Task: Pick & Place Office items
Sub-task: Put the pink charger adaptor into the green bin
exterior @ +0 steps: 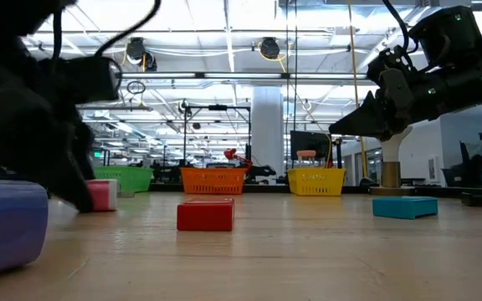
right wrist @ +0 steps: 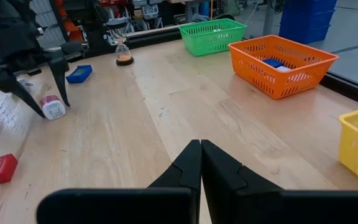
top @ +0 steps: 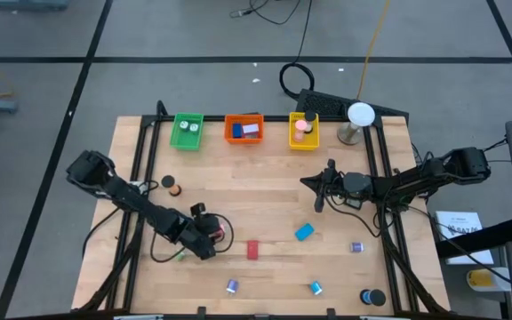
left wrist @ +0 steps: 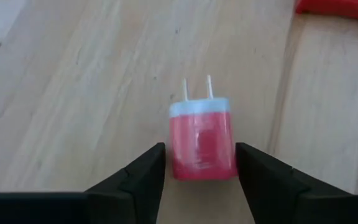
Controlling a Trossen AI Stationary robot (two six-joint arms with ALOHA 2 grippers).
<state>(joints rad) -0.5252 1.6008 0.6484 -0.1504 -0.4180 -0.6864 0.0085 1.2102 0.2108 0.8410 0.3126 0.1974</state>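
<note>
A pink plug charger [left wrist: 202, 140] with a white top and two prongs lies on the wooden table [top: 274, 204], left of centre [top: 224, 232]. My left gripper [left wrist: 200, 147] is open and slants down over it, one finger on each side of its body [right wrist: 53, 107]. Scattered office items lie on the table: a red block [top: 252, 250], a blue block [top: 304, 232] and purple plug chargers. My right gripper [top: 309, 182] hangs shut above the table's right half, holding nothing [right wrist: 201, 146]. My left gripper's fingers [left wrist: 151, 165] stand close beside the two long sides of the charger's pink body [left wrist: 229, 155], slanting down from the table's left. The charger lies flat on the table. Whether the fingers touch it, I cannot tell.
Green [top: 187, 131], orange [top: 244, 129] and yellow [top: 303, 131] trays line the far edge, with a white ball on a stand [top: 360, 116] to their right. A blue piece [top: 316, 287] and a black round one [top: 373, 297] lie near the front; small dark pieces [top: 172, 185] at left.
</note>
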